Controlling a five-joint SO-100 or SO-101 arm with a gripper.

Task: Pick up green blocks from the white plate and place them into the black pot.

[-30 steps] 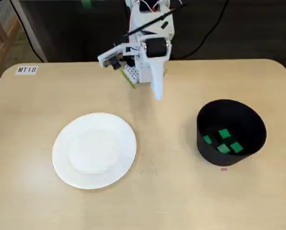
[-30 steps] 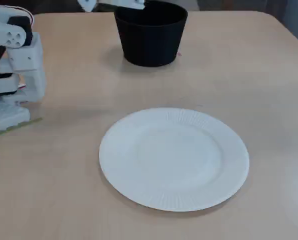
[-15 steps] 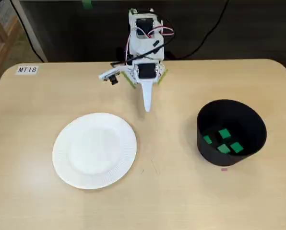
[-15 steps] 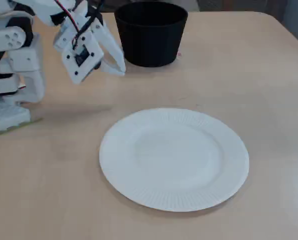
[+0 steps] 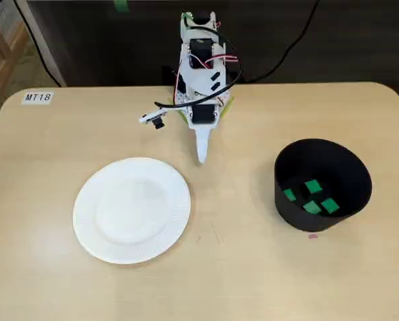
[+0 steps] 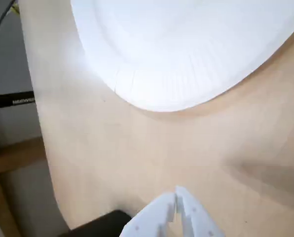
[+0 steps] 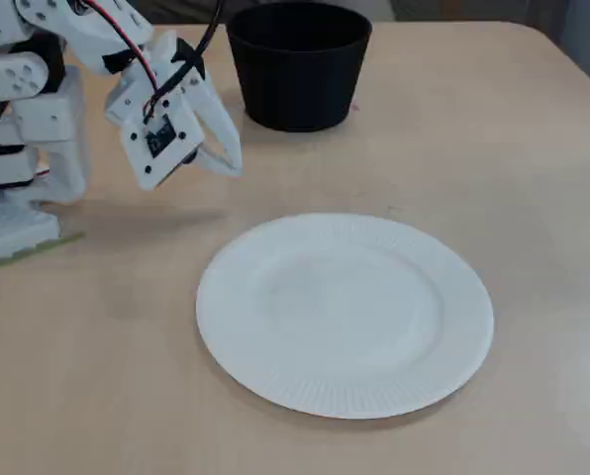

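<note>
Since the white plate (image 5: 86, 234) ahead of my empty, pressed-together claw (image 5: 201, 159) lies bare, a dive there risks shoving its rim across the tabletop (image 5: 240, 267).

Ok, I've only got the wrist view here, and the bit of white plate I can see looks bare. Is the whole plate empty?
Observer: Yes. Both fixed views show the whole white plate, and nothing lies on it.
Operator: So where are the green blocks?
Observer: Four green blocks lie on the bottom of the black pot, as seen from above.
Operator: And where is the end effector in relation to the pot?
Observer: In that fixed view the end effector points down at the bare table, between plate and pot and nearer the plate. It is shut and holds nothing.
</note>
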